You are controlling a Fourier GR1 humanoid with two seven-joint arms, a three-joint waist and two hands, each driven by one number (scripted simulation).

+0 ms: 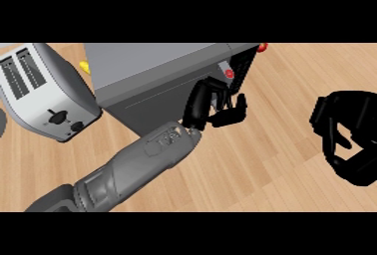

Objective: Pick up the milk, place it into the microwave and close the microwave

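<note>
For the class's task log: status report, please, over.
Left hand at microwave front. Right hand open, resting at right. Milk not in view. Toaster at left, not in the way.

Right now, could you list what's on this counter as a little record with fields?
microwave: grey box at the back, centre
toaster: silver, left of the microwave
left hand: open, fingers at the microwave's front
right hand: open, resting near the right edge
milk: not in sight
counter: pale wood
</note>
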